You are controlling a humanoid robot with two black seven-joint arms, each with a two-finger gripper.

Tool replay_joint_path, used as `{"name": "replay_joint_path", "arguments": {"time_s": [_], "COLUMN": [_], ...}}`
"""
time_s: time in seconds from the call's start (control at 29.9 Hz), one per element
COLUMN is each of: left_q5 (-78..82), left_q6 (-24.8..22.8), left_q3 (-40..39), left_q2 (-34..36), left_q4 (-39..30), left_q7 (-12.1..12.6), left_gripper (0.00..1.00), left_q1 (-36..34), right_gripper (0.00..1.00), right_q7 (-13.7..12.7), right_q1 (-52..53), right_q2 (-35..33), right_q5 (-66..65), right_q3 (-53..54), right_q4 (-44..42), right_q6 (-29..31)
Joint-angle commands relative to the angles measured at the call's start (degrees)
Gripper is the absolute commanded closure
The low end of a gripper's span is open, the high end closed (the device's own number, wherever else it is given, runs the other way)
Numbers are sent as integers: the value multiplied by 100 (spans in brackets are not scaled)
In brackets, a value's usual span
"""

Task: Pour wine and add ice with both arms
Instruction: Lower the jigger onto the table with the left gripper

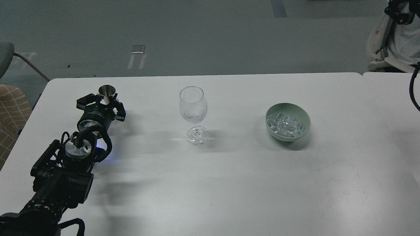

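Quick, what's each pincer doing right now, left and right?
Left pincer: at the small metal cup on the table; grip cannot be told.
Right pincer: open, away from the table items; only partly in view.

Even, cool overhead light, soft smeared shadows on the table [228,188], sharp focus throughout.

1. Left gripper [103,102] at the metal jigger [106,93], far-left on the white table [228,188]; grip unclear.
2. Wine glass [193,110] upright, centre.
3. Green bowl [288,135] holds ice [285,124], right.
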Motion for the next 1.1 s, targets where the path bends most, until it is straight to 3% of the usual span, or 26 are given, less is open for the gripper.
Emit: {"name": "replay_joint_path", "arguments": {"time_s": [0.0, 0.33, 0.84, 1.07], "left_q5": [0, 0, 0, 0], "left_q6": [-1, -28, -54, -63], "left_q3": [0, 0, 0, 8], "left_q2": [6, 7, 15, 42], "left_q4": [-13, -4, -75, -66], "left_q7": [1, 98, 142, 168], "left_gripper": [64, 55, 53, 46], "left_q1": [-9, -44, -88, -88], "right_gripper": [0, 0, 0, 0], "right_q7": [8, 26, 8, 8], "right_q1": [-48, -48, 4, 22], "right_q2": [-16, 2, 11, 11], "right_q5": [9, 9, 9, 9], "right_q3": [0, 9, 44, 35], "right_q4": [-1, -10, -1, -1], "right_q6": [4, 13, 13, 4]}}
